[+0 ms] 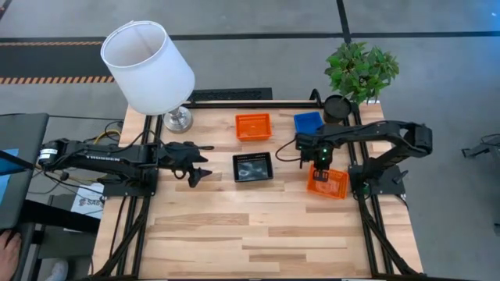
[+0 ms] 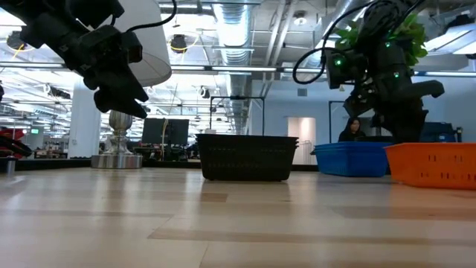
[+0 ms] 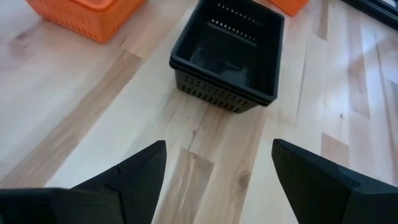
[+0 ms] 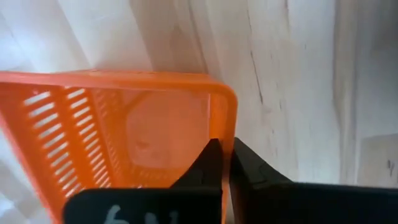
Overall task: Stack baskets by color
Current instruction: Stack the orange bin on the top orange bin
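An orange basket (image 1: 332, 186) sits at the table's right. My right gripper (image 4: 225, 163) comes down on its back rim and is shut on it. A nested stack of black baskets (image 1: 252, 167) stands at the table's middle, seen close in the left wrist view (image 3: 227, 59). Behind it lie a second orange basket (image 1: 252, 126) and a blue basket (image 1: 308, 122). My left gripper (image 1: 200, 168) hovers open, left of the black stack and above the table, with nothing between its fingers (image 3: 134, 180). My right gripper pinches the orange basket's side wall (image 4: 222, 118) close to a rounded corner. One finger (image 4: 208, 165) is inside the basket and the other (image 4: 252, 171) outside. The fingers point down from above. In the low view the basket (image 2: 431, 165) seems to rest flat on the table.
A white-shaded lamp (image 1: 148, 66) stands at the far left corner. A potted plant (image 1: 359, 70) in a round black pot (image 1: 337, 105) stands at the far right, just behind the blue basket. The near half of the wooden table (image 1: 258, 242) is bare.
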Controlling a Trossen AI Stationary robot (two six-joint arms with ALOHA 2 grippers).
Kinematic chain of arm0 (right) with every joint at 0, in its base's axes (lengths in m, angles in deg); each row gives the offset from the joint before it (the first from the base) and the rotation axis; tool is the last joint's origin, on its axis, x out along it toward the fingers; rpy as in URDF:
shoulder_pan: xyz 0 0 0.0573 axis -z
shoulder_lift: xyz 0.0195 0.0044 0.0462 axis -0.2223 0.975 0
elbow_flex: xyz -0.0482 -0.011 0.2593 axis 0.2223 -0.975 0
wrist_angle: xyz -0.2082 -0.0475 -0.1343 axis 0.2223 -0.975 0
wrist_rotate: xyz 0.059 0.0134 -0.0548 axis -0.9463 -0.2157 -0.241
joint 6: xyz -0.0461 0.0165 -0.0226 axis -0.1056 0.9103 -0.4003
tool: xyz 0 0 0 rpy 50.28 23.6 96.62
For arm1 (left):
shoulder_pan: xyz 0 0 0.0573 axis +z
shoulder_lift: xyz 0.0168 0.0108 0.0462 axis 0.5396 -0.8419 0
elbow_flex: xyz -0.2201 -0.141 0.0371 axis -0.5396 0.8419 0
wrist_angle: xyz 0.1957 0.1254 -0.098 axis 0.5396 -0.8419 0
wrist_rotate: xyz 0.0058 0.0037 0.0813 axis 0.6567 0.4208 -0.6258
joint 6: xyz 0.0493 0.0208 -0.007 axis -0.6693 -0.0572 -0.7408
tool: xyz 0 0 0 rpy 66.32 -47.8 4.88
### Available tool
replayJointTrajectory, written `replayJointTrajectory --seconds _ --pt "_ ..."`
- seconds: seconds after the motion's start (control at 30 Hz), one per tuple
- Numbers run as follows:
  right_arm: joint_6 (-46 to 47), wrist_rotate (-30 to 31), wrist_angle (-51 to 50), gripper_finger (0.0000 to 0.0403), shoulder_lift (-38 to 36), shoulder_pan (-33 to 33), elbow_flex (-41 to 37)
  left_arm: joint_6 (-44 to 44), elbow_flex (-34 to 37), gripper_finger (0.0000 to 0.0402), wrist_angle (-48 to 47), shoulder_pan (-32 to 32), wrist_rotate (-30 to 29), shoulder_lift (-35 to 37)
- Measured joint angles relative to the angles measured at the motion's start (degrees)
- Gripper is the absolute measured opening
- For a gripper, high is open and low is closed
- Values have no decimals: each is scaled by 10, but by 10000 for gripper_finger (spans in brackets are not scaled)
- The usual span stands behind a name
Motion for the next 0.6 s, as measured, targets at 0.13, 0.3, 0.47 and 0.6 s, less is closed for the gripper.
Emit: replayJointTrajectory --seconds 0.13,0.3,0.47,0.6 --pt "31 -5 -4 18 -23 -13 12 -2 0 279 -2 0 4 0" --pt "76 -8 -15 8 -55 -32 87 -40 0 279 -9 0 8 0" --pt "85 -2 -37 4 -55 -53 221 -65 0 279 -6 0 9 0" --pt "32 6 -37 3 -25 -46 351 -70 0 279 9 0 9 0"
